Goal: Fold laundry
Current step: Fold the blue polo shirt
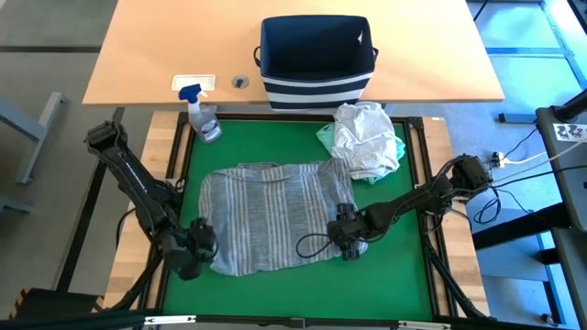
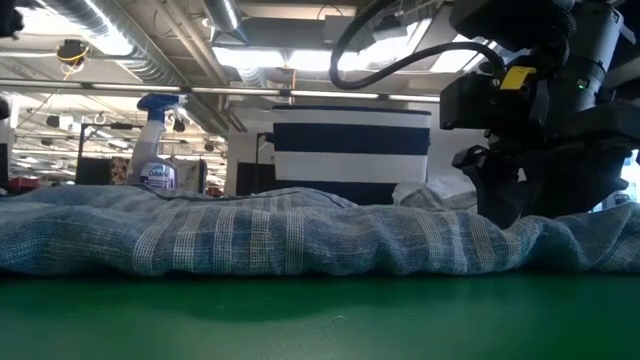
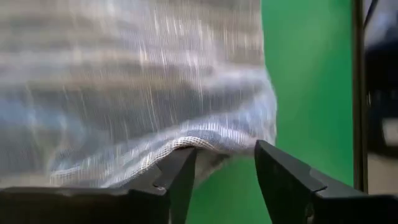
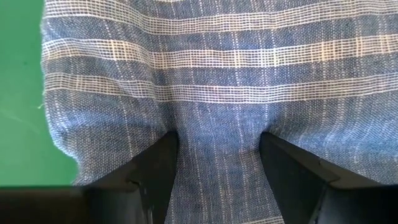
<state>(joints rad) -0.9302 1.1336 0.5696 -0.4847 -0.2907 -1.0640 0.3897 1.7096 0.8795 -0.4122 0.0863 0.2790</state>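
Green-topped bench (image 1: 275, 293), black-framed. Lying directly on it: grey-blue striped shirt (image 1: 266, 215) spread flat mid-surface; crumpled white t-shirt (image 1: 367, 137) over a mint-teal garment (image 1: 326, 137) at the far right corner; spray bottle (image 1: 204, 117) upright at the far left corner.

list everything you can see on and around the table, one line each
striped shirt: one, grey-blue with pale stripes, spread flat on the middle of the green mat
white t-shirt: one, white, crumpled at the mat's far right corner
mint-teal garment: one, mint-teal, mostly under the white t-shirt, only edges showing
fabric basket: one, navy with white stripes, on the wooden table beyond the mat
spray bottle: one, clear with a blue head, at the mat's far left corner
green mat: one, green, covering the work surface
left pincer: one, dark, open at the shirt's near left corner, cloth edge just above its fingers
right pincer: one, dark, fingers pressed onto the shirt's near right part, fabric bunched between them
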